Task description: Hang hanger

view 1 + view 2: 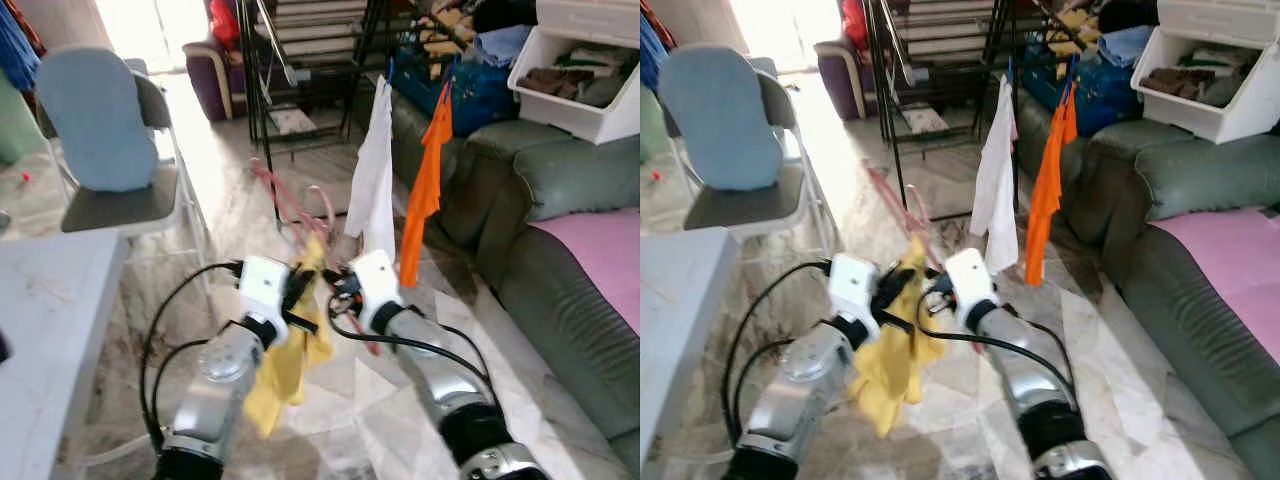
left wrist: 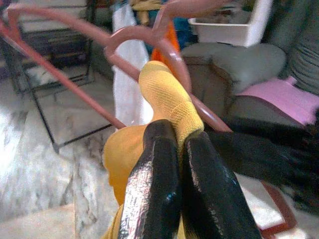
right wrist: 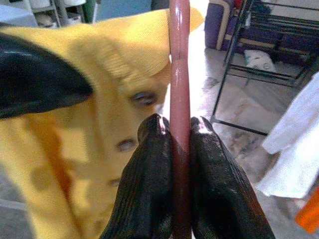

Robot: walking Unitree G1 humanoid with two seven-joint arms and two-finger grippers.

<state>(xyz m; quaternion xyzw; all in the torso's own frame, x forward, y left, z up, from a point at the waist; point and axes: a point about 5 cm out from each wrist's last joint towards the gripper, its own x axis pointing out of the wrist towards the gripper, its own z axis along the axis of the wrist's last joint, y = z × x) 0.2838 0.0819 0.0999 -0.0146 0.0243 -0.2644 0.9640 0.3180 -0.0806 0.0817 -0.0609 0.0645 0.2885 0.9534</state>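
A pink hanger [image 1: 287, 208] is held low in front of me, over the marble floor. My right gripper [image 3: 180, 124] is shut on the hanger's bar [image 3: 179, 74]. A yellow buttoned garment [image 1: 288, 362] droops below both grippers. My left gripper [image 2: 177, 132] is shut on a fold of that yellow garment [image 2: 167, 97], right against the hanger's curved arm [image 2: 167, 55]. In the eye views the two grippers meet close together, left [image 1: 300, 285] and right [image 1: 342, 284]. Ahead stands a black drying rack [image 1: 300, 60], where a white garment [image 1: 375, 180] and an orange one [image 1: 425, 190] hang.
A green sofa [image 1: 560, 230] with a pink cover runs along the right, a white bin [image 1: 580, 95] on its back. A folding chair with a blue cushion [image 1: 100, 120] and a grey table [image 1: 40, 320] stand at the left. Open floor lies between me and the rack.
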